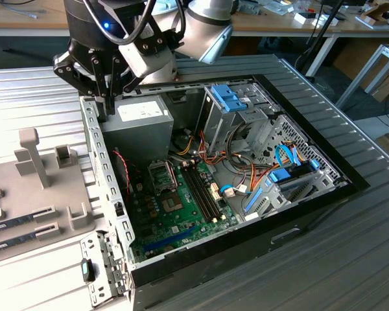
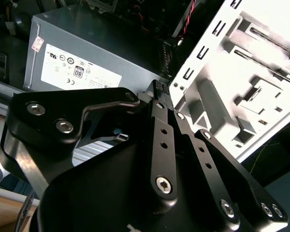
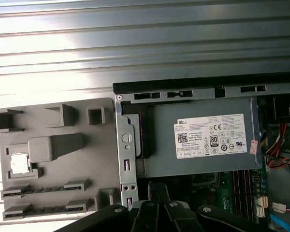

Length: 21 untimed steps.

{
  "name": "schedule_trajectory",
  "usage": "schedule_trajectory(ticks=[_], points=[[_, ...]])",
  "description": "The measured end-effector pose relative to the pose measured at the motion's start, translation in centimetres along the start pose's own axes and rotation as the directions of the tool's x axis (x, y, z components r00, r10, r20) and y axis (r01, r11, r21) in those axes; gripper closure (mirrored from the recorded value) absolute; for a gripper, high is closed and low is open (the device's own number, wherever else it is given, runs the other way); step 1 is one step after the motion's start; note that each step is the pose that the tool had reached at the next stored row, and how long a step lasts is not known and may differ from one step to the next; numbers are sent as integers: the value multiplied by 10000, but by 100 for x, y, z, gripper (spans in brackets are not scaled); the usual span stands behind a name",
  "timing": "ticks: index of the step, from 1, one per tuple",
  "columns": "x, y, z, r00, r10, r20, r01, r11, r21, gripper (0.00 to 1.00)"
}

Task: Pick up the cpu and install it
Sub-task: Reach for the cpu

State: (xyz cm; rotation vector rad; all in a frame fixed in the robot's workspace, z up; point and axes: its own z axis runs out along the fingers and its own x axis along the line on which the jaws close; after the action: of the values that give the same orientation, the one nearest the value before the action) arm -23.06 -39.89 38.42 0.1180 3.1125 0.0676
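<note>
Right now your gripper (image 1: pixel 107 107) hangs above the corner of the open computer case (image 1: pixel 311 214), at the exterior view's left, just over the side wall next to the grey power supply (image 1: pixel 139 126); its two black fingers (image 2: pixel 160 104) are brought together at the tips, and nothing is between them. You can find the cpu (image 3: pixel 19 163) in the first wrist view; it lies flat, silver side up, in a square pocket of the grey holder tray (image 3: pixel 101 159), which rests on the ribbed metal table (image 3: pixel 135 48) beside the case; the cpu is apart from the gripper and nothing touches it. On the same tray, two long dark memory sticks (image 3: pixel 38 189) lie in their grooves, near the cpu. Inside the case you see the green motherboard (image 1: pixel 175 220); the silver socket frame (image 1: pixel 161 175) sits on it between the power supply and the long memory slots (image 1: pixel 201 188); you cannot tell whether anything lies inside the frame.
</note>
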Motion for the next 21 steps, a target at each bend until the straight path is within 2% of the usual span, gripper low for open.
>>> schedule_trajectory(ticks=[21], points=[[45,-4,6,10000,0,0,0,10000,0,89]])
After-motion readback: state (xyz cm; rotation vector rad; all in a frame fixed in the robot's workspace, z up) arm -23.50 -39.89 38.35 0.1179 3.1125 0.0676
